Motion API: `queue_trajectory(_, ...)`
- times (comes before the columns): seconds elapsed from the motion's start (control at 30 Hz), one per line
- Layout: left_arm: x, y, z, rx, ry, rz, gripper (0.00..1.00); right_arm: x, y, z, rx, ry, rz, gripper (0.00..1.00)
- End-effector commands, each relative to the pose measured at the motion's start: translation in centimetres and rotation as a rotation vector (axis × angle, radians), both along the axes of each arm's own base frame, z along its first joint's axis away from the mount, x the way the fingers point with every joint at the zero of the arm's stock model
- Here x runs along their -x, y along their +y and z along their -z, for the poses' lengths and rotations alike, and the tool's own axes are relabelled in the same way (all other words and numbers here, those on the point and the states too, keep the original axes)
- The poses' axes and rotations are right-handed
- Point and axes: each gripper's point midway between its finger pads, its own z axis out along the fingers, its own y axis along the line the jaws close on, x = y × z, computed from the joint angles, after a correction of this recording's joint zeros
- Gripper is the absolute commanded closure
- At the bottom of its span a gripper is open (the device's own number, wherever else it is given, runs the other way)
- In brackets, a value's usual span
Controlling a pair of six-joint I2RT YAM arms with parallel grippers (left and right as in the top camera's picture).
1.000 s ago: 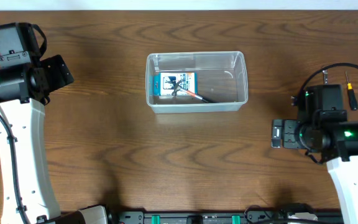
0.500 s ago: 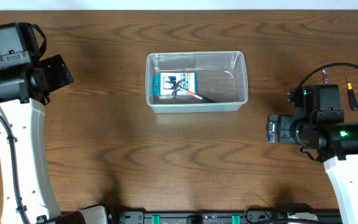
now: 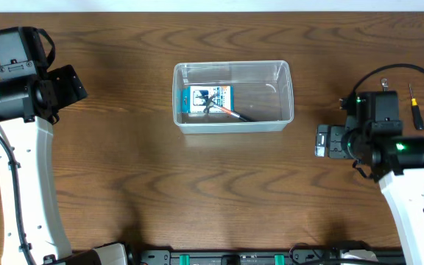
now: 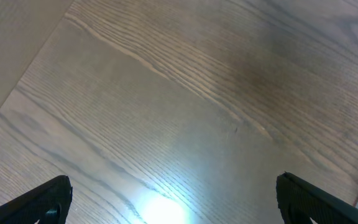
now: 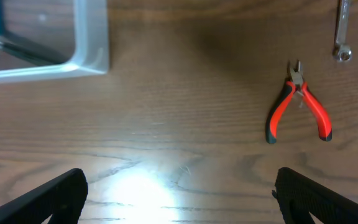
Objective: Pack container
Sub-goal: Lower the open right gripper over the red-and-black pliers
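Red pliers [image 5: 298, 87] lie on the table [image 5: 185, 99], apart from the container [image 5: 89, 59] — left gripper [image 4: 173, 193] and right gripper [image 5: 179, 186] both gape wide, empty.

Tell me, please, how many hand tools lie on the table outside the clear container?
3, all right of the container: red-handled pliers, a silver wrench just beyond them, a dark-handled screwdriver farthest right. Others may be hidden.

container [image 5: 86, 59]: right wrist view, cut off by top and left edges; one corner shows
wrench [image 5: 341, 31]: cut by top edge, only one end in view
pliers [image 5: 298, 102]: overhead, hidden under right arm [image 3: 400, 158]
box [image 3: 206, 101]: print too small to read
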Motion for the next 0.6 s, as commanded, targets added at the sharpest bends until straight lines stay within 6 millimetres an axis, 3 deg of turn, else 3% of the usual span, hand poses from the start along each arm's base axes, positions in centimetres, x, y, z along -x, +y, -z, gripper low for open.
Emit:
queue_trajectory(0.0,0.1,0.4,-0.1,-0.023,0.009,-0.001,0.02,-0.1,-1.0,1.4,0.028,0.055,0.019,0.01)
queue_trajectory(0.23,0.1,0.4,-0.1,-0.023,0.009,-0.001,0.02,0.3,-2.7,3.6,0.043,0.164,0.037,0.01)
queue_trajectory(0.47,0.1,0.4,-0.1,-0.023,0.009,-0.001,0.02,1.1,-5.5,3.9,0.042,0.195,0.070,0.01)
queue_trajectory(0.57,0.1,0.4,-0.1,-0.023,0.009,-0.001,0.02,1.6,-5.6,4.0,-0.017,0.203,0.018,0.01)
